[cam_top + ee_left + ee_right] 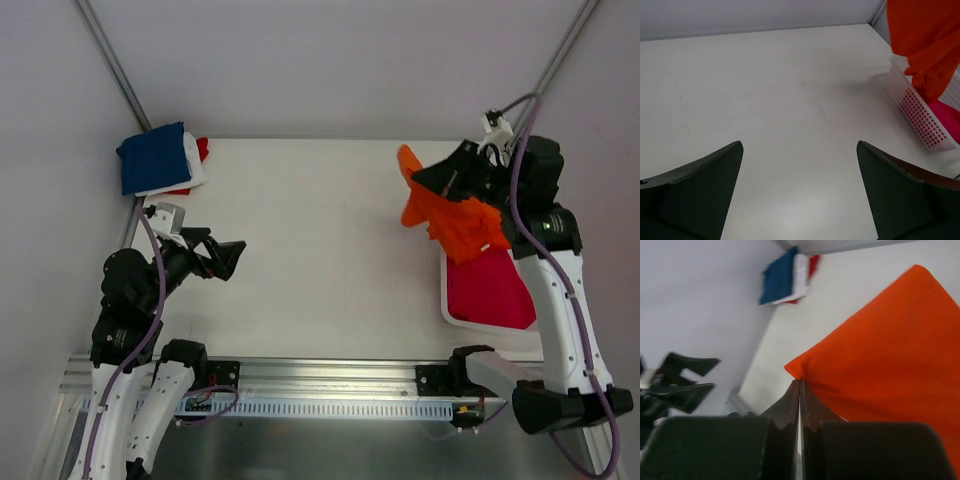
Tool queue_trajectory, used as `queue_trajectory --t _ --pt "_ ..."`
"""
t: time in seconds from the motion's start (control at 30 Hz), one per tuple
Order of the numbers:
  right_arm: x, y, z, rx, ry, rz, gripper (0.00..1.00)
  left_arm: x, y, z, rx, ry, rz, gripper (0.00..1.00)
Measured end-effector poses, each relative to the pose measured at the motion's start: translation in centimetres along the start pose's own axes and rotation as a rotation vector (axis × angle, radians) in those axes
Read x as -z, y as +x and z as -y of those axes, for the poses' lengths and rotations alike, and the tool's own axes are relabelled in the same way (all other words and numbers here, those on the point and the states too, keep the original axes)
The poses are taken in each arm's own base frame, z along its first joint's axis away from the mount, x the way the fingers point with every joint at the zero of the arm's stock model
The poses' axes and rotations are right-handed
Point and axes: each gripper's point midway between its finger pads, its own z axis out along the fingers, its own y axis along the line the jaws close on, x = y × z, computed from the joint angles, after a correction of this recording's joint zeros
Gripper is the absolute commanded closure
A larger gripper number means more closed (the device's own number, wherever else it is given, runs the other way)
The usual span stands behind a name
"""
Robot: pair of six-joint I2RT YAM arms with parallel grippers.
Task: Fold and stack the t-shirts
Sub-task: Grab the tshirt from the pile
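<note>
Top external view, items as seen:

1. White flat worktop (pixel 320 250).
2. Bright orange cloth t-shirt (pixel 455 225), lifted near the far right corner. One corner is pinched in the right gripper (pixel 799 390), whose jaws are clenched on the cloth. The rest hangs bunched over the far end of item 3.
3. White plastic lattice basket (pixel 917 112), at the right edge.
4. Magenta-pink cloth t-shirt (pixel 490 290), lying inside the basket.
5. Folded stack at the far left corner: navy blue t-shirt (pixel 152 158) on top, white t-shirt (pixel 193 165) under it, red t-shirt (pixel 203 149) lowest.
6. Left gripper (pixel 232 258), jaws spread wide and holding nothing, over the near left area, well apart from every shirt.
</note>
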Motion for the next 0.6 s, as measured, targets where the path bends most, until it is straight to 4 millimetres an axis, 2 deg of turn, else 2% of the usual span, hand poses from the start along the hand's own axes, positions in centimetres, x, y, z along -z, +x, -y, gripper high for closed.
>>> queue_trajectory --t 0.1,0.2,0.27,0.33,0.37,0.43,0.5,0.6 --pt "-2.2 -2.5 -6.8 -0.012 -0.253 -0.059 0.99 0.3 -0.5 0.7 -0.015 0.035 0.030 0.01" --pt "-3.0 -3.5 -13.2 0.028 -0.434 -0.135 0.99 0.3 -0.4 1.1 -0.017 0.063 0.028 0.01" --pt "-2.3 -3.1 -17.6 0.077 -0.552 -0.183 1.00 0.3 -0.3 1.5 -0.019 0.085 0.026 0.01" --pt "-0.7 -2.4 -20.6 0.118 -0.650 -0.216 0.99 0.4 -0.3 1.7 -0.024 0.095 0.032 0.01" --pt "0.4 -2.2 -21.5 0.136 -0.680 -0.221 0.99 0.6 -0.3 1.8 -0.028 0.099 0.041 0.01" --pt "2.3 -2.5 -21.8 0.181 -0.678 -0.186 0.99 0.8 -0.4 1.9 -0.033 0.101 0.052 0.01" --pt "3.7 -3.4 -21.0 0.225 -0.599 -0.109 0.99 0.9 -0.5 2.0 -0.036 0.104 0.060 0.01" --pt "7.4 -4.2 -19.9 0.295 -0.497 0.008 0.99 0.9 -0.5 2.2 -0.038 0.117 0.058 0.01"
